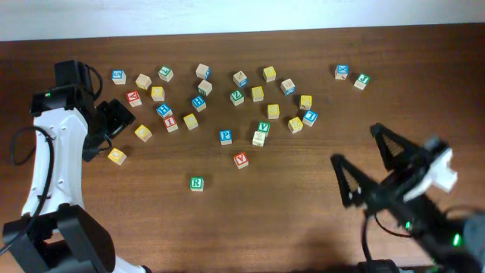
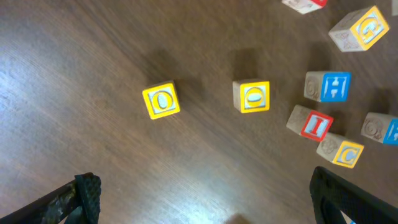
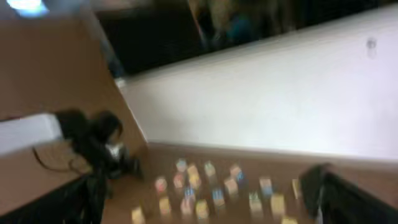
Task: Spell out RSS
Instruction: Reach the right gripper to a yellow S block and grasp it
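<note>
The green-framed R cube (image 1: 196, 183) sits alone on the table at front centre. Several yellow-faced cubes lie in the scatter behind it, their letters too small to read. Four yellow cubes show in the left wrist view (image 2: 161, 100) (image 2: 252, 97). Their rounded letters are blurred, so I cannot tell whether they are S. In the overhead view they lie at the left (image 1: 117, 156) (image 1: 142, 133). My left gripper (image 1: 106, 135) (image 2: 205, 202) is open and empty, just short of them. My right gripper (image 1: 356, 148) (image 3: 205, 199) is open and empty, raised at the right.
Several other lettered cubes, blue, red, green and yellow, spread across the back of the table (image 1: 250, 98). Two stand apart at the back right (image 1: 342, 71) (image 1: 361, 80). A blue H cube (image 2: 328, 86) and a red I cube (image 2: 311, 123) are near the yellow ones. The right wrist view is blurred.
</note>
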